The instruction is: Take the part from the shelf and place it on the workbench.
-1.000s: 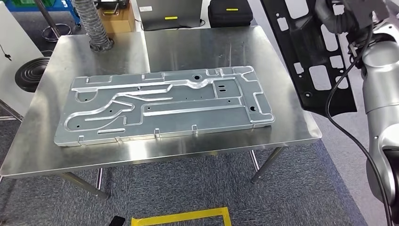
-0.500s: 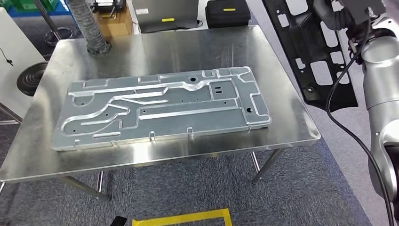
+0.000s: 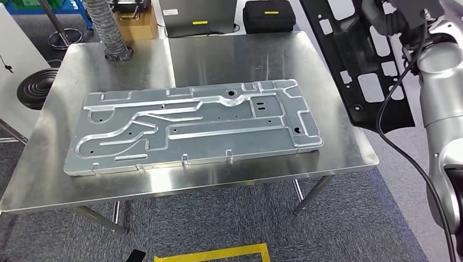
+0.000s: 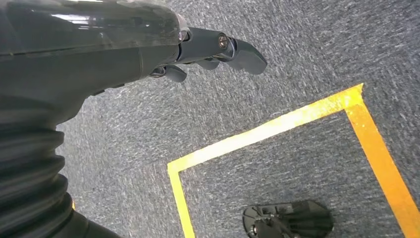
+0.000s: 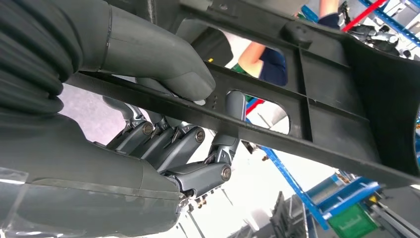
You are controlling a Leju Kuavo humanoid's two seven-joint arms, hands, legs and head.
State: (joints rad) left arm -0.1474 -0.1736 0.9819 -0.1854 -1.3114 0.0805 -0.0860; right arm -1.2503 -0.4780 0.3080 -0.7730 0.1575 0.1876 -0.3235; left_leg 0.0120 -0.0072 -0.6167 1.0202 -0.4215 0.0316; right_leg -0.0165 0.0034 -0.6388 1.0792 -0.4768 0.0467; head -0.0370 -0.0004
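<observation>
Gripping the black part (image 5: 317,99) in the right hand (image 5: 178,124): thumb pressing on one face of a bar of the panel, darker fingers (image 5: 233,106) wrapping the other side, one poking through a cut-out. Holding the black part (image 3: 355,60) raised off the right edge of the workbench (image 3: 240,54), right arm (image 3: 442,93) up at the far right of the head view; not touching the bench surface. Hanging low over grey carpet, left hand (image 4: 213,52) with fingers extended and nothing between them, near a yellow floor marking (image 4: 277,129).

Lying flat on the workbench, a large silver stamped plate (image 3: 191,125), long side across the bench. Standing at the far left corner, a ribbed grey hose (image 3: 109,27).

Versus half a second ago: whole scene sitting slightly lower and further right in the head view, so camera shifting, not the plate. Still holding the black part at about the same place beside the bench edge, tilt much the same.
</observation>
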